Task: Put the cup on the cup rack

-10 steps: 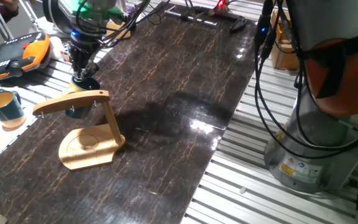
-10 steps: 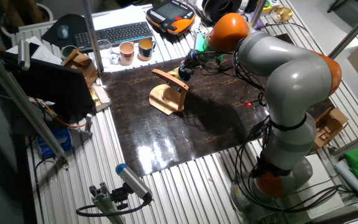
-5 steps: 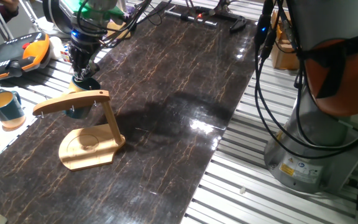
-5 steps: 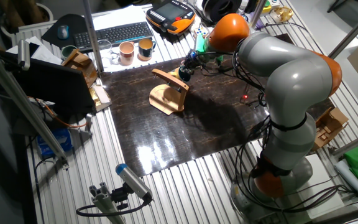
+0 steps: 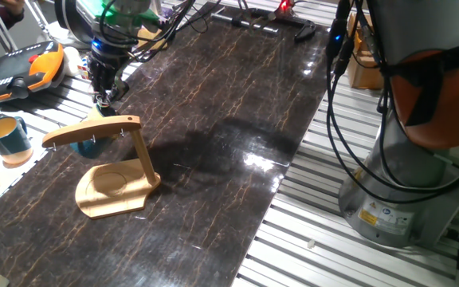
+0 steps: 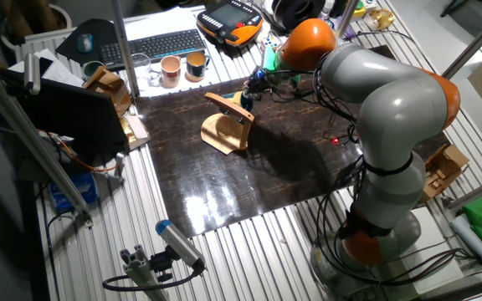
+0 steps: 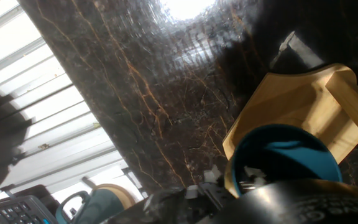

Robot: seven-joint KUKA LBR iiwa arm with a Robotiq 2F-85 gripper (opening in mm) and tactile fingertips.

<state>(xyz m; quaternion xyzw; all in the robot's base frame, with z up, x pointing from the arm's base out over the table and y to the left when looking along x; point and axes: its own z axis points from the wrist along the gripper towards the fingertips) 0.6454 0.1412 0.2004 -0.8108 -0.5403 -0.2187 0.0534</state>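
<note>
Pincer: the gripper (image 5: 103,99) hangs over the far end of the rack arm; whether it is spread or pinching cannot be told from these views
Cup: the cup (image 7: 283,155) shows its blue inside just below the hand; in one fixed view it (image 5: 82,143) sits under the arm of the cup rack (image 5: 111,185), seemingly at a hook
Risk: the handle may miss the hook and the cup drop to the table (image 5: 213,135); a nudge could tip the rack
</note>
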